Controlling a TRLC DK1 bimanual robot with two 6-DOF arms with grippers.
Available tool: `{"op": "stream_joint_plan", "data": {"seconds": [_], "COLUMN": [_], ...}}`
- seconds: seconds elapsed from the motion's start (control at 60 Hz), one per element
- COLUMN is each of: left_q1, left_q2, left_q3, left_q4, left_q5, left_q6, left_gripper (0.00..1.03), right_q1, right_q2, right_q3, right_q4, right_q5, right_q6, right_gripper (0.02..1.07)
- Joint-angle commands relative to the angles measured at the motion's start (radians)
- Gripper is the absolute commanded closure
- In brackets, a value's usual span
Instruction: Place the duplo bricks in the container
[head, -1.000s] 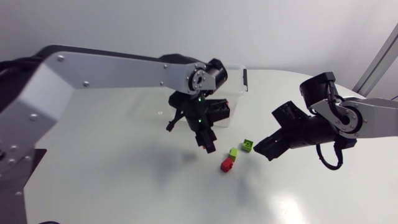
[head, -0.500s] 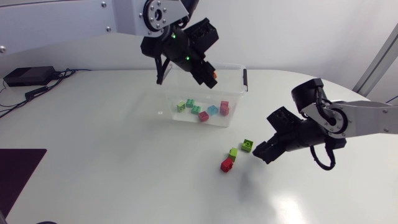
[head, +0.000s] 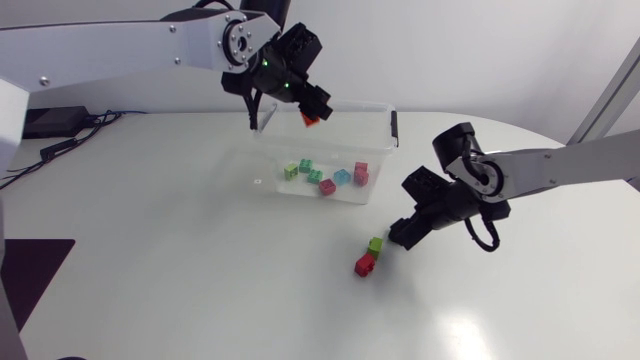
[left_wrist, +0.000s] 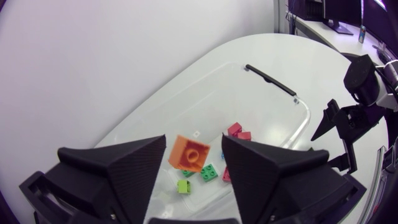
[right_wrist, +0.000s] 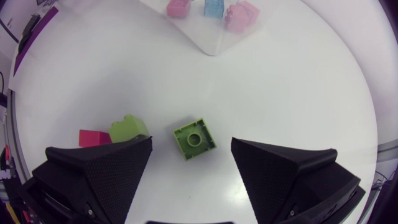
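Observation:
My left gripper (head: 304, 101) hangs over the back edge of the clear container (head: 385, 125). Its fingers stand apart in the left wrist view, and an orange brick (left_wrist: 189, 154) sits loose between them, with a gap to one finger. Under it several green, red, blue and pink bricks (head: 327, 176) lie in the container (left_wrist: 273, 106). My right gripper (right_wrist: 191, 142) is open low over the table, with a green square brick (right_wrist: 194, 139) lying between its fingers. Beside one finger lie a light green brick (right_wrist: 129, 127) and a red brick (right_wrist: 93, 137).
In the head view the light green brick (head: 375, 244) and the red brick (head: 365, 264) lie just left of my right gripper (head: 398, 236), in front of the container's right corner. A black handle (head: 393, 128) sits on the container's right end.
My left arm rose from the table by the loose bricks to above the container, carrying the orange brick, and its fingers have now parted. My right gripper slid left over the green square brick.

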Motion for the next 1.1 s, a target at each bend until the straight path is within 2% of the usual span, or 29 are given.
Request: {"op": "stream_joint_plan", "data": {"seconds": [0.0,0.15,0.3,0.35,0.45,0.567,0.583,0.833,1.083], "left_q1": [0.0,-0.015,-0.044,-0.06,-0.102,-0.149,-0.161,-0.256,-0.33], "left_q2": [-0.001,-0.056,-0.137,-0.162,-0.197,-0.212,-0.214,-0.171,-0.082], "left_q3": [-0.016,-0.079,-0.135,-0.152,-0.178,-0.227,-0.237,-0.316,-0.332], "left_q4": [0.026,0.076,0.07,0.053,-0.034,-0.103,-0.114,-0.231,-0.263], "left_q5": [-0.009,-0.023,-0.029,-0.032,-0.032,-0.032,-0.03,-0.027,-0.026], "left_q6": [-0.029,-0.027,-0.036,-0.036,-0.033,-0.032,-0.029,0.027,-0.007], "left_gripper": [0.06,0.06,0.06,0.06,0.06,0.06,0.06,0.06,0.06], "right_q1": [0.001,-0.005,-0.006,-0.006,-0.006,-0.008,-0.008,-0.025,-0.046], "right_q2": [0.057,0.111,0.129,0.131,0.137,0.135,0.134,0.025,-0.141], "right_q3": [0.041,0.074,0.083,0.081,0.072,0.066,0.064,0.031,0.061], "right_q4": [0.007,0.006,-0.001,-0.004,-0.011,-0.014,-0.014,-0.048,-0.126], "right_q5": [0.011,0.019,0.02,0.022,0.022,0.022,0.022,0.02,0.013], "right_q6": [-0.03,-0.05,-0.067,-0.07,-0.082,-0.089,-0.089,-0.075,-0.03], "right_gripper": [0.15,0.15,0.17,0.23,0.44,0.77,0.79,0.8,0.79]}}
